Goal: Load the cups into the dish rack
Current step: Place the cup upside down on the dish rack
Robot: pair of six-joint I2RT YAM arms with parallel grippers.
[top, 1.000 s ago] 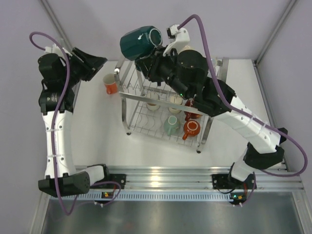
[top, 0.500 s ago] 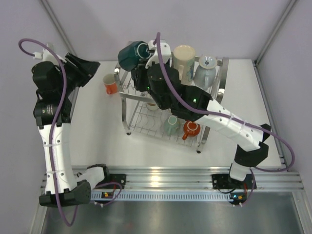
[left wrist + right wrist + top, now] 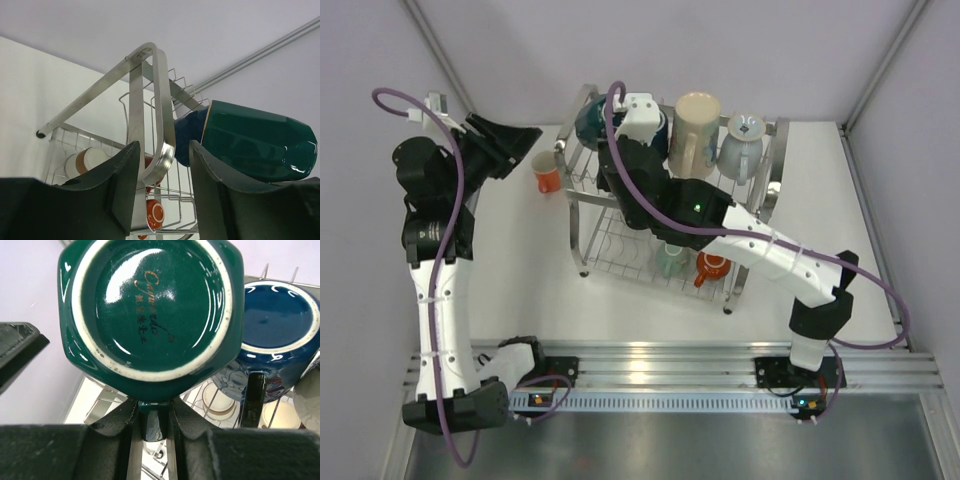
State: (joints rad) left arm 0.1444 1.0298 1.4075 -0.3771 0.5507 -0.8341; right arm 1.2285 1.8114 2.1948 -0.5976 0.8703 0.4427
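Note:
My right gripper (image 3: 152, 412) is shut on the handle of a dark teal cup (image 3: 150, 305), held bottom toward the wrist camera. In the top view this cup (image 3: 590, 122) hangs over the far-left corner of the dish rack's (image 3: 582, 200) upper tier. A navy cup (image 3: 277, 325) sits right beside it on that tier. A cream mug (image 3: 695, 125) and a pale blue-grey mug (image 3: 740, 140) stand further right. Mint (image 3: 670, 262) and red (image 3: 712, 265) cups lie in the lower tier. An orange cup (image 3: 547, 172) stands on the table left of the rack. My left gripper (image 3: 515, 140) is open and empty, near the rack's corner post (image 3: 155, 100).
The left wrist view looks up past the post at the teal cup (image 3: 255, 145) and the navy cup (image 3: 190, 135). An orange cup (image 3: 155, 212) and a cream cup (image 3: 87, 160) show in the lower tier. Grey walls close in behind and at both sides.
My right arm has moved down, lowering the teal cup over the rack's far-left top corner. My left gripper has turned a little toward the rack.

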